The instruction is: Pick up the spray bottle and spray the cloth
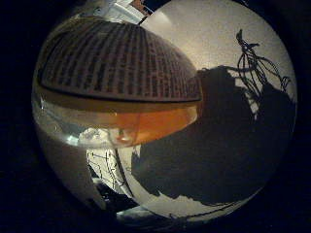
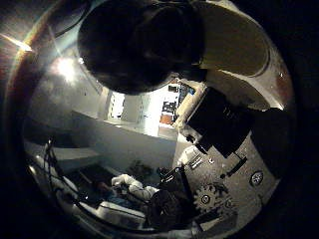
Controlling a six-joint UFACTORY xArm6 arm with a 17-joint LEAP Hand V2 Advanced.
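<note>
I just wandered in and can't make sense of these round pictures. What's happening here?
These views look out from a robot hand's palm. A spray bottle fills much of one view, so it sits very close to the palm: a ribbed, label-like band on top, orange liquid in the clear part below. Past it is a pale tabletop crossed by the hand's shadow. The other view shows the hand, black and geared parts, with a dark rounded shape near it. No cloth is visible.

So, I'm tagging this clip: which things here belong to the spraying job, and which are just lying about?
Job: spray bottle, close to the palm; hand. Cloth not in view.
Lying about: the white surface and the background clutter.
</note>
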